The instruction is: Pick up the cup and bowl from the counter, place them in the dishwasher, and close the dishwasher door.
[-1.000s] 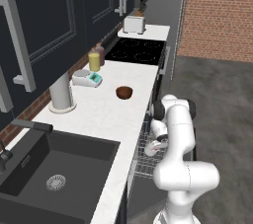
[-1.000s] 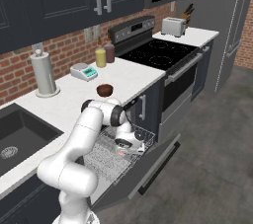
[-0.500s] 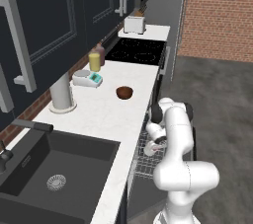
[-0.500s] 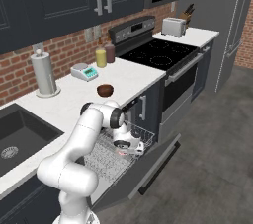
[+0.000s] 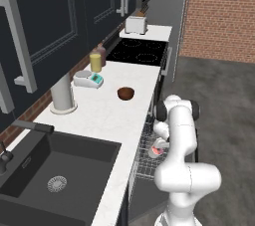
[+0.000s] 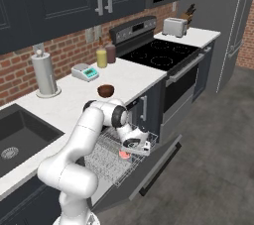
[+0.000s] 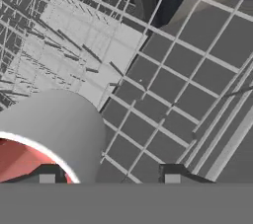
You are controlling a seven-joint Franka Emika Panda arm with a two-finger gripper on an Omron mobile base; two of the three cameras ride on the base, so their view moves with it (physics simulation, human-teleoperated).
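The hand (image 6: 133, 148) has spread its fingers apart over the last second and now stands wide around the cup (image 6: 124, 154), which lies on its side in the dishwasher's pulled-out rack (image 6: 110, 162), so by my reading the cup is delivered and only needs clearing. The bowl (image 5: 125, 93) waits on the counter (image 5: 107, 120), near its front edge and well apart from the scale (image 5: 88, 79) and paper-towel roll (image 5: 63, 92). The rack wires hem the cup closely and the door (image 6: 149, 172) hangs down in front, so a straight lift out looks safest.
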